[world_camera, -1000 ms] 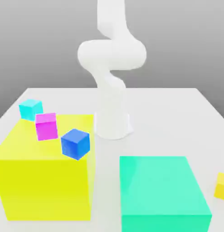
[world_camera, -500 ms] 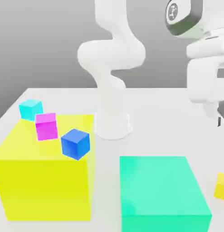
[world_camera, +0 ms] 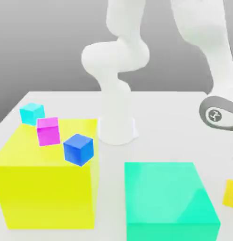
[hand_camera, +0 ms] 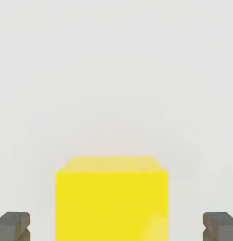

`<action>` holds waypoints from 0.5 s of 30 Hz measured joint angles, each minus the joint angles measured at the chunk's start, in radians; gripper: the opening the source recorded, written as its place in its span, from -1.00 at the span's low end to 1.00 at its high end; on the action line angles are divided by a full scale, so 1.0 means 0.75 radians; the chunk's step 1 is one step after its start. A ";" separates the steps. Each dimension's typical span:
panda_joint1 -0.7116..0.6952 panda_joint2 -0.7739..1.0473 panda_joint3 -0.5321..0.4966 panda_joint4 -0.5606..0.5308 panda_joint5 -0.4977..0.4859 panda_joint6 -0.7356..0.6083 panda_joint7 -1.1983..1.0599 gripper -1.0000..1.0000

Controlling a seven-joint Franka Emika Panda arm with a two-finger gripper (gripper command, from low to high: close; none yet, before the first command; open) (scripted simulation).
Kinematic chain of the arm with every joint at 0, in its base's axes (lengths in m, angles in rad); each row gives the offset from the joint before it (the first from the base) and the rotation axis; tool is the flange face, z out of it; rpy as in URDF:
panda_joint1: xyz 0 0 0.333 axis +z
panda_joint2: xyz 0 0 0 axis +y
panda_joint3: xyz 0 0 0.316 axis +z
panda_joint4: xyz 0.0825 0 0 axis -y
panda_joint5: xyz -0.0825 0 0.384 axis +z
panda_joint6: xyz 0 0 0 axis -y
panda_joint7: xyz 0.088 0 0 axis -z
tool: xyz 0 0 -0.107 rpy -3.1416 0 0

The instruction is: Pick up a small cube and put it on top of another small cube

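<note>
The small cube, plain yellow-orange, lies on the white table between my gripper's two dark fingertips, with a gap on each side. The gripper is open and touches nothing. In the exterior view the small cube sits at the right edge, partly cut off, below my arm's wrist. The other small cube, magenta-pink, rests on top of the large yellow block at the exterior view's left.
A small blue cube sits at the large yellow block's top right corner. A small cyan cube sits on that block. A big green block stands in front. The arm's base stands mid-table.
My arm has swung in and come down at the exterior view's right, lowering the hand over the small yellow-orange cube. The cubes have not moved.
</note>
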 joint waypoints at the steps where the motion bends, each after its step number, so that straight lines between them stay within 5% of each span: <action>1: 0.000 0.000 0.000 0.000 0.000 0.000 0.000 -1.00; 6: 0.003 0.004 -0.003 0.001 -0.004 0.003 0.003 -1.00; 11: -0.074 -0.207 0.081 -0.045 0.131 -0.157 -0.094 -1.00; 15: -0.200 -0.401 -0.032 -0.069 0.168 -0.319 -0.086 -1.00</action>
